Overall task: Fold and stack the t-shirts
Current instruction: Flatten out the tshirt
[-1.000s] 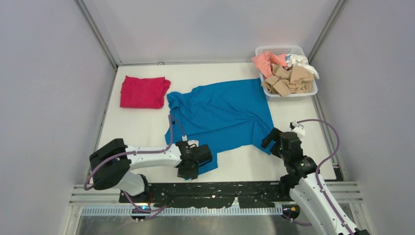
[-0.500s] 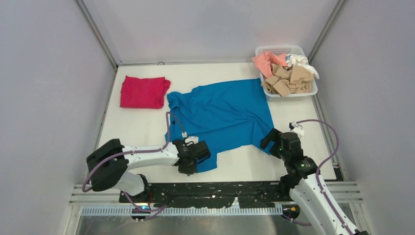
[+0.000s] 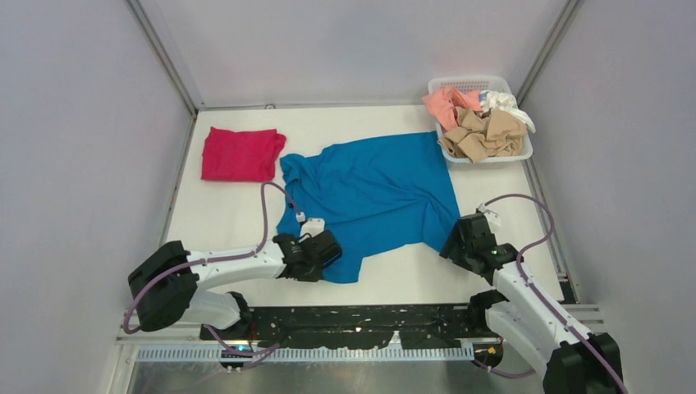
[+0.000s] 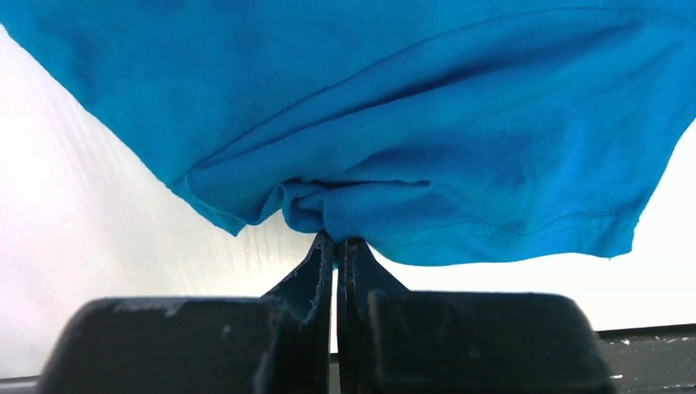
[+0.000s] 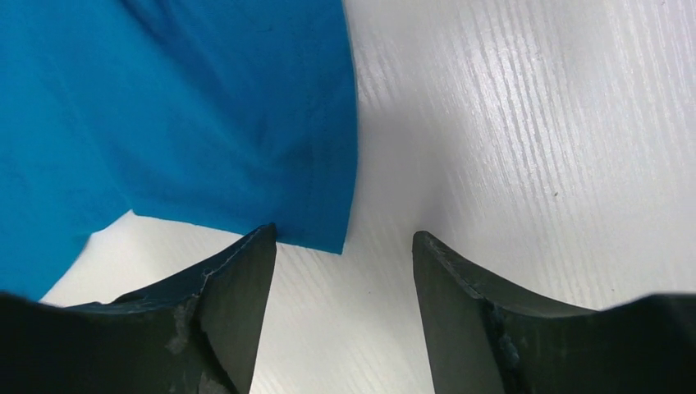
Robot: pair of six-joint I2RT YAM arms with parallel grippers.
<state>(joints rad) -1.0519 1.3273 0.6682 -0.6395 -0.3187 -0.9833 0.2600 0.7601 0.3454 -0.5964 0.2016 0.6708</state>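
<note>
teal t-shirt [image 4: 427, 123] hem inside left gripper [image 4: 336, 243]

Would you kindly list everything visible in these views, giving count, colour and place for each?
teal-blue t-shirt: one, teal-blue, spread flat mid-table
magenta-red t-shirt: one, magenta-red, folded, far left of the table
crumpled shirts: several, peach, tan and white, heaped in the basket
basket: one, white, far right corner
table: one, white, under everything
left pincer: one, black, shut on the teal-blue t-shirt's near-left hem
right pincer: one, black, open, its fingers either side of that shirt's near-right corner
</note>
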